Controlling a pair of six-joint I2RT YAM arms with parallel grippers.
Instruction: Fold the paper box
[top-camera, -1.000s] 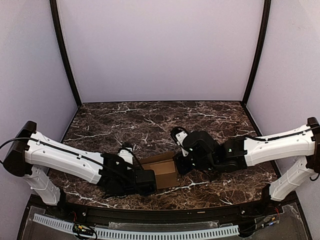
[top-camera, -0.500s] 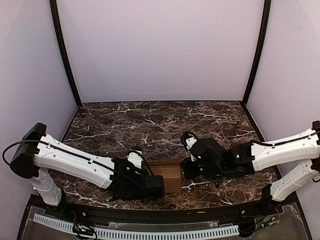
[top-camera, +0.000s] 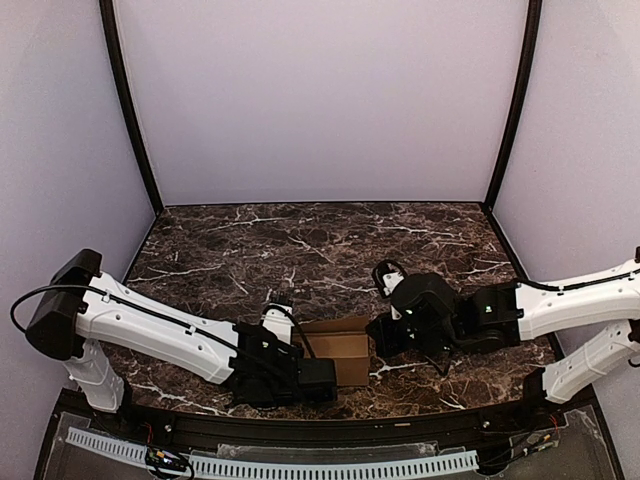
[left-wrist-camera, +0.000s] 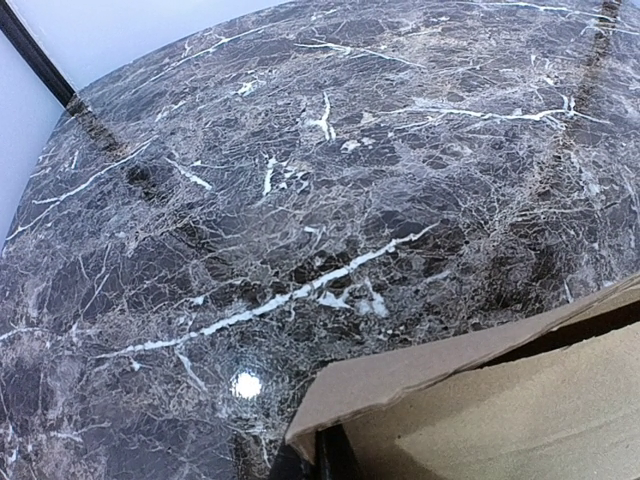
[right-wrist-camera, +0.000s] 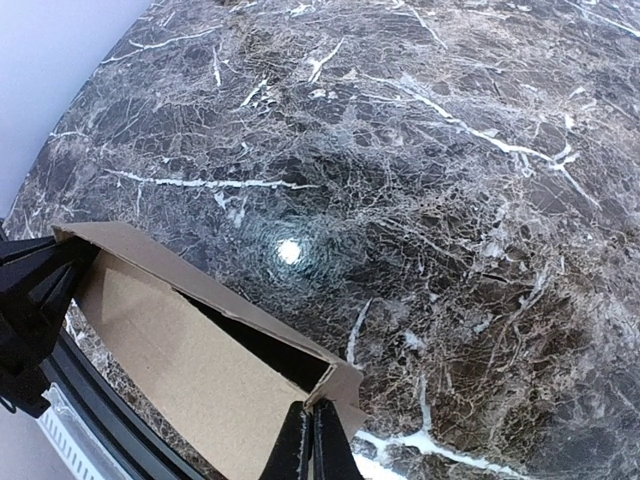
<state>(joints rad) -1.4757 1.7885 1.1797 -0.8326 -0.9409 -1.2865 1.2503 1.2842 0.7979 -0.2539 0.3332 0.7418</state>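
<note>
Near the bottom middle of the overhead view, a plain tan-brown cardboard paper box (top-camera: 345, 350) is sitting on the dark brown, white-veined marble surface (top-camera: 300, 250). It is lying close to the lower edge of that surface, between the two arms. The left claw (top-camera: 325, 375) is reaching in from the lower left and meeting the box at its lower left part. The right claw (top-camera: 378, 342) is coming in from the right and touching the box's right end.

At the bottom of the left wrist view, the left claw (left-wrist-camera: 312, 462) is standing fully closed, its dark fingers pinching the raw edge of a cardboard wall. The box (left-wrist-camera: 500, 410) is filling the lower right corner of that frame.

At the bottom of the right wrist view, the right claw (right-wrist-camera: 312, 440) is likewise pressed shut, gripping the box's nearest corner. The box (right-wrist-camera: 170, 350) is stretching away toward the left of the frame, partly formed, its walls standing up around a dark hollow. Its cardboard faces are showing plain brown throughout.
</note>
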